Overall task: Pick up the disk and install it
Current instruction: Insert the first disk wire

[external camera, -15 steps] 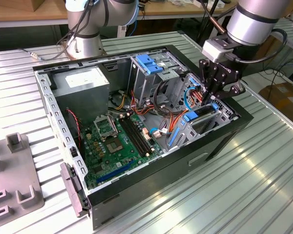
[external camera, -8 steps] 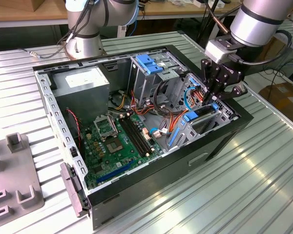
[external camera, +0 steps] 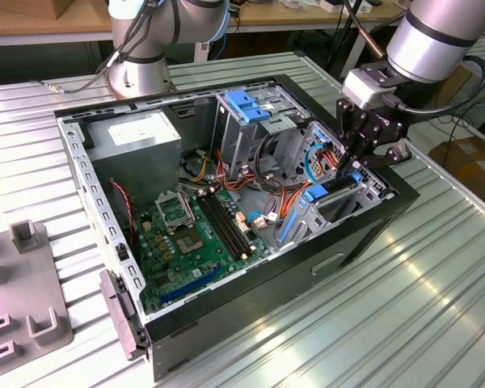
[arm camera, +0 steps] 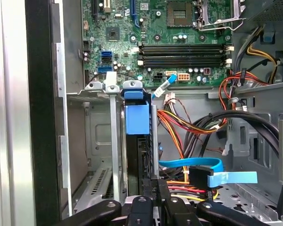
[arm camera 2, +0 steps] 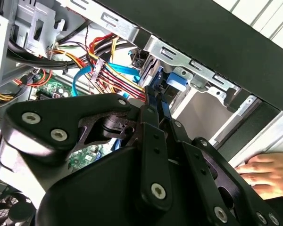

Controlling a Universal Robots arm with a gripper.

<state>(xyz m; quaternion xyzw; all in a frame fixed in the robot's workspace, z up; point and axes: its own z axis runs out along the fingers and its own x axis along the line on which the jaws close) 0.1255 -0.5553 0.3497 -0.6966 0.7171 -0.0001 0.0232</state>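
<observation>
In the first wrist view the gripper (arm camera: 153, 200) sits nearest, and the disk (arm camera: 140, 160) stands on edge directly ahead of its jaws, its long axis running straight away from them down into a narrow metal bay (arm camera: 114, 141). The jaws look closed on the disk's near edge, one finger to each flat side, though the contact itself is half hidden by the finger links. At the far end of the disk a blue rail tab (arm camera: 137, 117) caps it, level with the bay's rim. Just beside the gripper lies a flat blue data cable (arm camera: 193, 165) with a bundle of red, orange and yellow power wires (arm camera: 177, 125). Beyond the bay lies the green motherboard (arm camera: 146, 33).

In the exterior view the gripper (external camera: 357, 158) is down inside the open computer case (external camera: 331, 250) at the corner toward the exterior view's right, the disk (external camera: 339, 194) slanting in the slot below it. Farther back stand one drive cage (external camera: 246, 109) with a blue top and one grey power supply (external camera: 133, 133). The case rests on a ribbed metal tabletop (external camera: 436, 307).

By count: two arms, one gripper, one disk. In the second wrist view a person's hand (arm camera 2: 269, 174) rests beside the case
</observation>
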